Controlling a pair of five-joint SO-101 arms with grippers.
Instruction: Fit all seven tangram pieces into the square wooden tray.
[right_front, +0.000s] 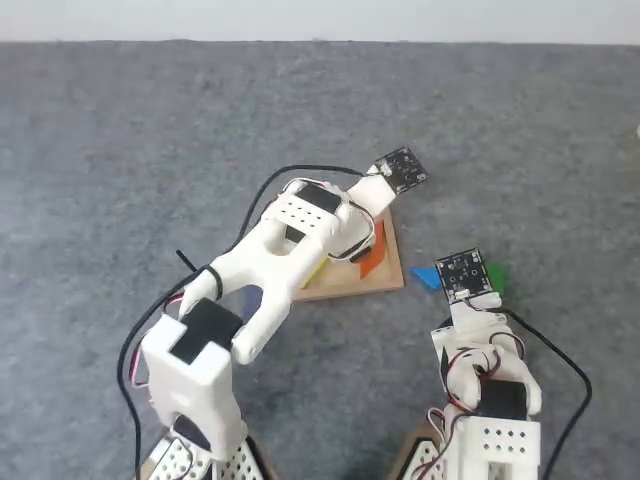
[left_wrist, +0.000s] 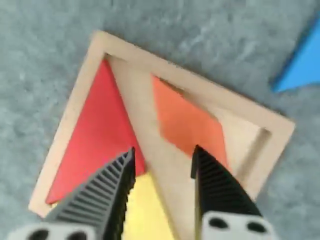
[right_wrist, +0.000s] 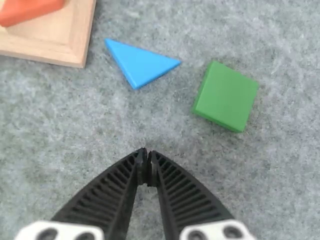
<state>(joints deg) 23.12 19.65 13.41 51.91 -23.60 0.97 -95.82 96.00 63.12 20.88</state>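
Observation:
The square wooden tray (left_wrist: 200, 80) holds a red triangle (left_wrist: 95, 135), an orange parallelogram (left_wrist: 187, 120) and a yellow piece (left_wrist: 145, 210). My left gripper (left_wrist: 163, 152) hangs open just above the tray's bare floor, between the red and orange pieces, holding nothing. In the high view the left arm covers much of the tray (right_front: 350, 285). A blue triangle (right_wrist: 140, 62) and a green square (right_wrist: 226, 96) lie on the grey cloth beside the tray's corner (right_wrist: 60, 42). My right gripper (right_wrist: 145, 154) is shut and empty, low over the cloth short of both pieces.
Grey cloth covers the table. A dark purple patch (right_front: 252, 298) shows under the left arm beside the tray. The blue triangle (right_front: 425, 277) and green square (right_front: 497, 272) lie just right of the tray. The far half of the cloth is open.

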